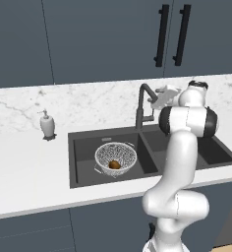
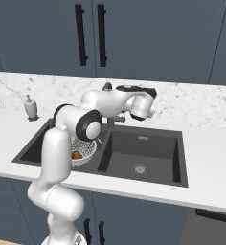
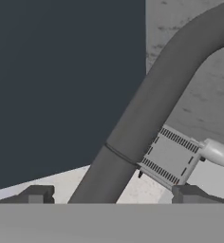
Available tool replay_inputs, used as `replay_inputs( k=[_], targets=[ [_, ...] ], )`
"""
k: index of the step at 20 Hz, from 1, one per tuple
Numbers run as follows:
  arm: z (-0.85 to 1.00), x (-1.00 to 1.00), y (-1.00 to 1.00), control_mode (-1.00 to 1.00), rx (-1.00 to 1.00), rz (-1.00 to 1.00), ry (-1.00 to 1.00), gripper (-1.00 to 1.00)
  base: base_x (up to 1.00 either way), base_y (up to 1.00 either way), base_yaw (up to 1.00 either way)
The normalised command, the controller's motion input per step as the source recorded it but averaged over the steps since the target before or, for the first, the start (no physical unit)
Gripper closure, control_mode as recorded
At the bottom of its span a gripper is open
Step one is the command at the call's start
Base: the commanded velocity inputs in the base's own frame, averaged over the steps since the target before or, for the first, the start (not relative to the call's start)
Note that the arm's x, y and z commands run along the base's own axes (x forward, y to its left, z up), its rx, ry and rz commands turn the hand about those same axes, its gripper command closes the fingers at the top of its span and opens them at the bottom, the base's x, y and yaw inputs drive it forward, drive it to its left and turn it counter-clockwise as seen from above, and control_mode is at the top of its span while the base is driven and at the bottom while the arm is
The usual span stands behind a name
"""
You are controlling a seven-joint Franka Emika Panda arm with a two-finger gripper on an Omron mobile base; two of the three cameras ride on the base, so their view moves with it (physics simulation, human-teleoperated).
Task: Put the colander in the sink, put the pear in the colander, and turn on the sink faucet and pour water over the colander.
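The colander, a round silvery mesh bowl, sits in the left basin of the dark sink. The brown pear lies inside it. From the right base view my arm partly covers the colander and pear. The dark sink faucet stands on the divider behind the basins. My gripper is up at the faucet's hooked top. In the hand view the gripper is open, and the faucet pipe runs slanted between its two fingertips. No water is visible.
A white soap dispenser stands on the counter left of the sink. The right basin holds only its drain. Marble backsplash and dark cabinets with black handles rise behind. A ridged grey block shows farther off past the pipe, behind the soap dispenser.
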Motion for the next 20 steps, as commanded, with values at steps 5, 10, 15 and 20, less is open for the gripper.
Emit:
replay_inputs(
  k=[5,10,15,20],
  targets=[
    [0.08,-0.21,0.44,-1.0,0.0,0.0,0.0,-1.0,0.0,0.0,0.0],
    [0.03,-0.07,0.52,-1.0,0.0,0.0,0.0,-1.0,0.0,0.0,0.0],
    [0.01,0.0,0.51,-1.0,0.0,0.0,0.0,-1.0,0.0,0.0,0.0],
    [0.06,0.0,0.64,-1.0,0.0,-0.01,0.0,-1.0,0.0,0.0,0.0]
  ],
)
